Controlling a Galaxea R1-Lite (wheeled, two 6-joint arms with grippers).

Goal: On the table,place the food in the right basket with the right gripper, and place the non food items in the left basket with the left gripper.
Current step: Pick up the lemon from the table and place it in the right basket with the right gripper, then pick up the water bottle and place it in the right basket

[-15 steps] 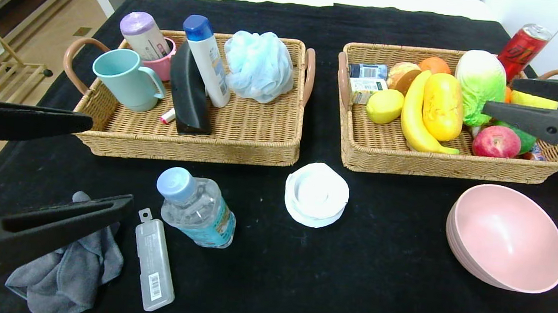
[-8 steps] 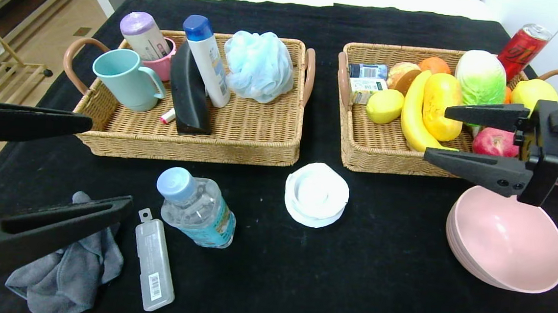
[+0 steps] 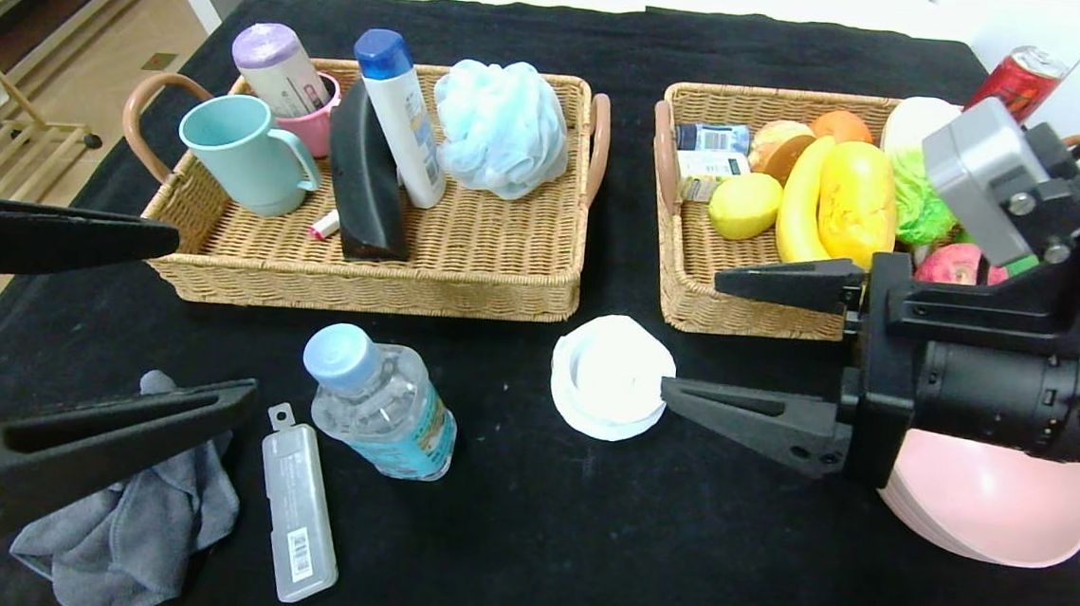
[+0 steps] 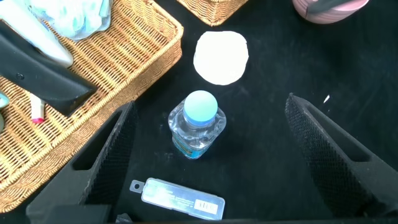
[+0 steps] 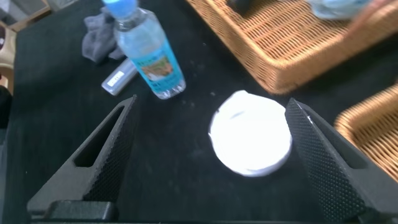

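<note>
The black-clothed surface carries two wicker baskets side by side. The right end effector hangs over the surface just in front of the right basket, fingers spread wide and gripping nothing; its lower finger tip reaches the rim of a white round lid, which in the right wrist view lies between the two fingers. The left end effector hovers at the near left, also spread wide and empty, with a gray cloth under its lower finger.

The water bottle with a pale blue cap stands on the surface in front of the left basket, well apart from the right end effector; its label is teal and too small to read. Just beside it lies a clear plastic case with a barcode sticker near one end; the print cannot be read. A pink bowl sits at the near right, partly hidden by the right arm.

In the right basket lie the lemon, a banana, the speckled yellow fruit, an apple, an orange, a cabbage and small packets with unreadable labels. A red can leans at the far end.

The left basket holds a teal mug, a purple-capped tube in a pink cup, a blue-capped white bottle, a black object and a pale blue bath sponge; their writing is illegible.
</note>
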